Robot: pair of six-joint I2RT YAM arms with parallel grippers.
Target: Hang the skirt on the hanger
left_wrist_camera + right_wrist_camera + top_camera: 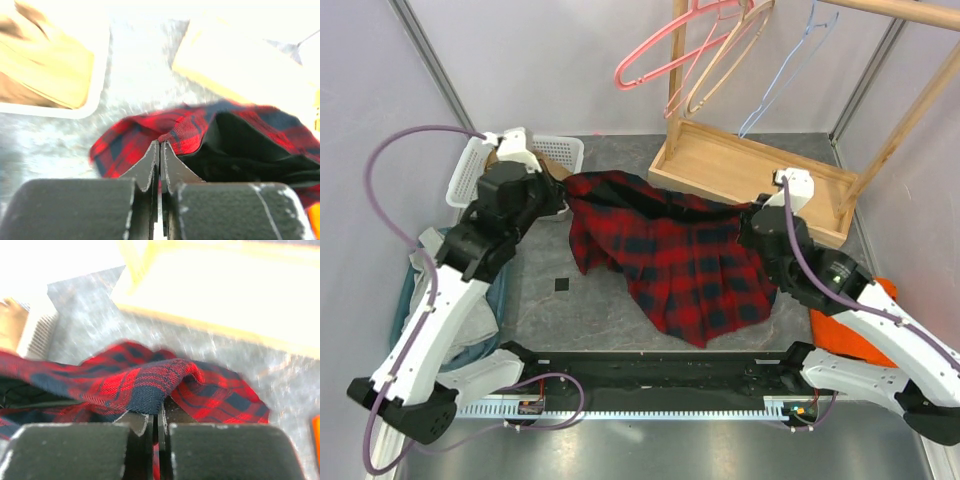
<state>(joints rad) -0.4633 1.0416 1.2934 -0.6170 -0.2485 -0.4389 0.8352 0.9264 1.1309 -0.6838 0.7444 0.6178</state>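
Above the grey table (582, 312), the red plaid skirt (685, 265) is held up at frame centre. Its long axis runs left to right, with the top edge stretched between the arms and the pleats fanning toward the lower edge; black lining shows inside. Both arms reach up-frame and angle inward. The pink hanger (620, 70) hangs on the wooden rack (750, 165) at the top, tilted, well apart from the skirt. The left gripper (160, 145) and the right gripper (155, 412) are each clamped on plaid cloth.
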